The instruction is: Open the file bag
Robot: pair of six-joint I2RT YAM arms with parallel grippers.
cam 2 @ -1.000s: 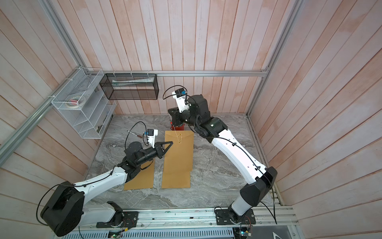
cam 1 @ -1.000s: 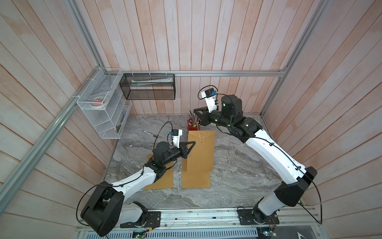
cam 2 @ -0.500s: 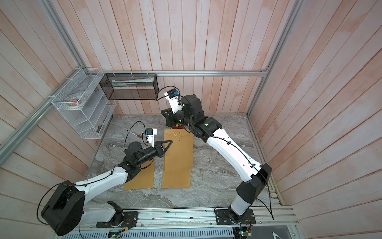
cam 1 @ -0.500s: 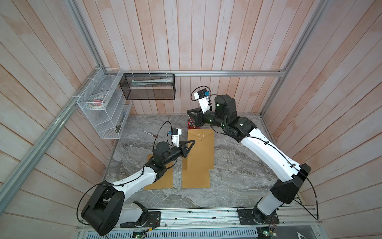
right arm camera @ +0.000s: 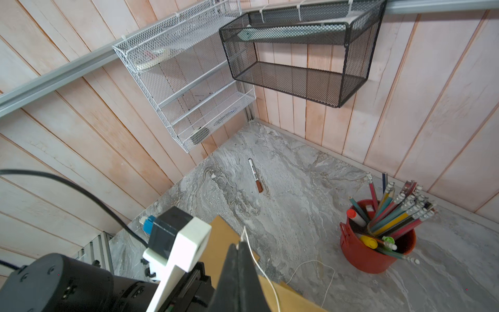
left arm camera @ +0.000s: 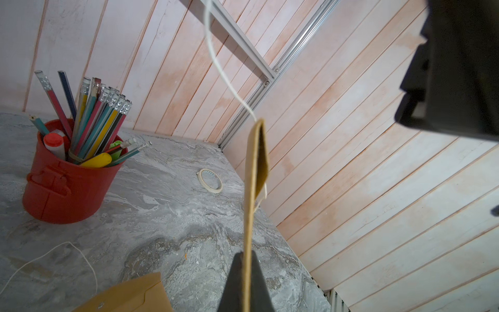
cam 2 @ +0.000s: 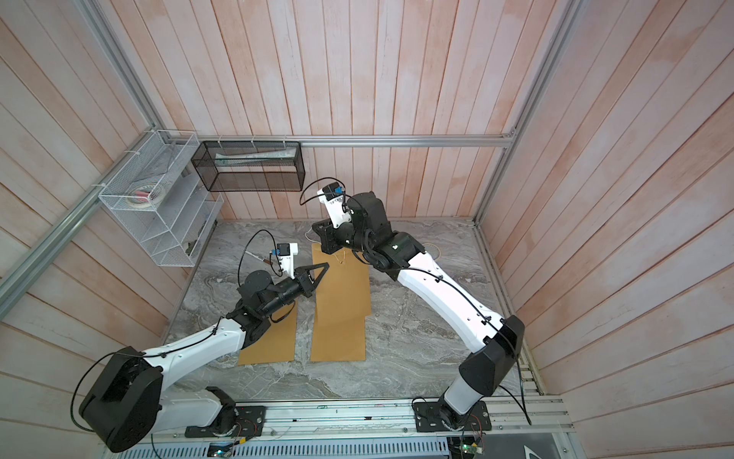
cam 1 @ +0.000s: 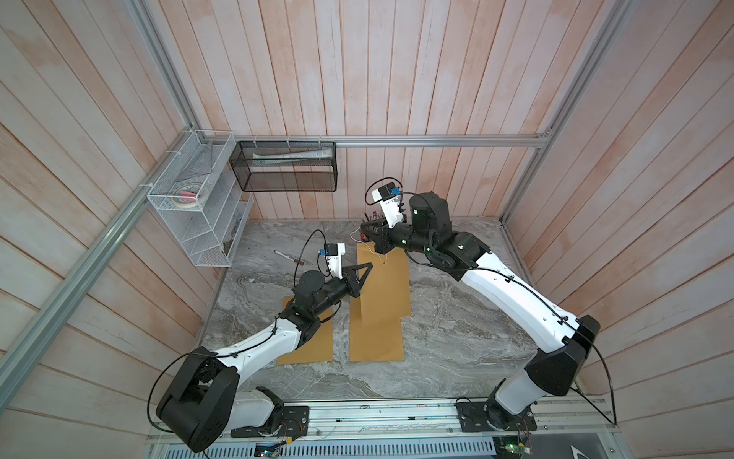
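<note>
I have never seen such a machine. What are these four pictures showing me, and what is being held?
Two robot arms stand at one edge of a marble table. Two pictures look down from above and show almost the same view. The other two come from a camera on each arm's wrist. On the table lie a brown file bag, a second file bag partly under the left arm, a marker, a tape roll and a red pencil cup. The left tool is shut on the side edge of a third bag, held up above the first. The right tool is shut on the white string attached to the lifted bag.
</note>
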